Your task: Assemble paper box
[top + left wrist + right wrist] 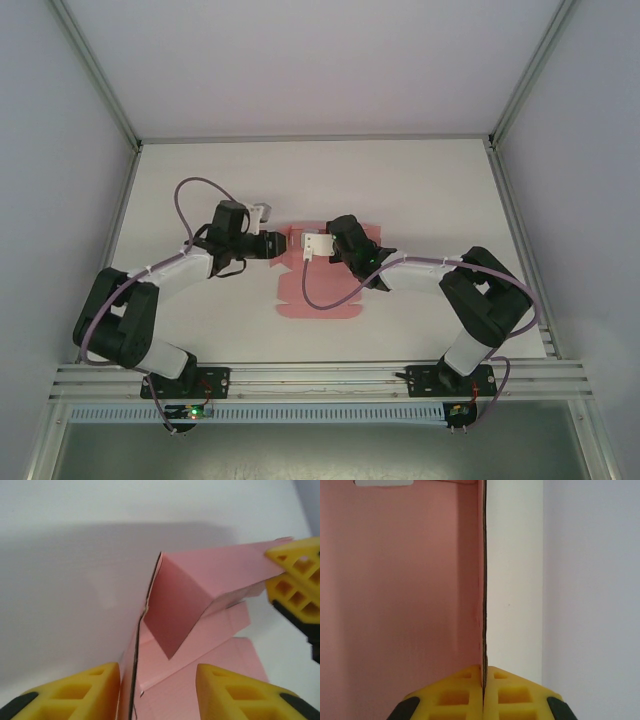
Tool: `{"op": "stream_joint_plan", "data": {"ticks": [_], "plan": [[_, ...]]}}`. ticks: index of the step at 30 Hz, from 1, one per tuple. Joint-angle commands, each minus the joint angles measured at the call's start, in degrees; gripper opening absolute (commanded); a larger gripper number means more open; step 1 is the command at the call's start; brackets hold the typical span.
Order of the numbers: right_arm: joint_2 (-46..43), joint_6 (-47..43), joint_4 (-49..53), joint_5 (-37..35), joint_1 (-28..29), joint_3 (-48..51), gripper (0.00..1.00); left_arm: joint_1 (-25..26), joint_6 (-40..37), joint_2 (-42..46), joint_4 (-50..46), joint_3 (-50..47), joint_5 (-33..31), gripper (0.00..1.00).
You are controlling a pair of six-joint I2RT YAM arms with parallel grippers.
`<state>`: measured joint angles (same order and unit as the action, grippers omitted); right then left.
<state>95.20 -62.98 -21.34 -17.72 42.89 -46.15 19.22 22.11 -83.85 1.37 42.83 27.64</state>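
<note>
Our left claw (157, 669) is about half open and closing, straddling a raised wall of the pink box (200, 590). The box lies half-folded in the middle of the bench (420, 190), between both arms. Our right claw (483, 672) is clamped tight on a thin upright card edge. We reckon that pinch is the risk: pull sideways and the card buckles or slips free, and the flap flops flat. No logos or writing we can read anywhere.

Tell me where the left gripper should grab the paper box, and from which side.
Pinch the paper box on its upright wall's thin edge, which stands between the fingers of the open left gripper. Come edge-on from the left, one finger per face.
</note>
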Motion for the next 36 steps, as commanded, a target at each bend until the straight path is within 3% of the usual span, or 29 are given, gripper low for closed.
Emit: {"op": "stream_joint_plan", "data": {"ticks": [1, 7, 12, 18, 23, 26, 29, 36], "plan": [[0.0, 1.7, 1.9, -1.6, -0.1, -1.4, 0.0, 3.7, -3.2, 2.9, -11.7, 3.5, -15.3, 0.34], [-0.4, 3.1, 2.3, -1.8, 0.3, -1.9, 0.0, 9.9, 1.5, 0.2, -17.9, 8.9, -30.0, 0.05], [-0.1, 4.7, 2.2, -3.5, 0.9, -2.1, 0.0, 15.4, 9.1, -5.8, -24.7, 15.7, -42.0, 0.01], [0.8, 6.8, 2.2, -3.5, 1.7, -3.5, 0.0, 20.4, 15.8, -13.4, -29.5, 23.7, -46.0, 0.0], [0.6, 6.3, 1.6, -3.4, 1.7, -2.8, 0.0, 20.7, 17.3, -14.3, -24.7, 23.7, -39.1, 0.0], [0.9, 5.4, -0.2, -4.2, 1.4, -1.7, 0.0, 20.7, 15.8, -12.4, -21.2, 21.4, -35.1, 0.09], [0.6, 4.3, -1.1, -3.7, 0.9, -0.8, 0.0, 20.5, 14.7, -9.6, -21.4, 19.8, -35.7, 0.15], [-0.6, 2.2, -0.6, -0.6, 0.1, 0.8, 0.0, 19.8, 12.9, -0.4, -23.7, 14.9, -37.2, 0.4]]}}
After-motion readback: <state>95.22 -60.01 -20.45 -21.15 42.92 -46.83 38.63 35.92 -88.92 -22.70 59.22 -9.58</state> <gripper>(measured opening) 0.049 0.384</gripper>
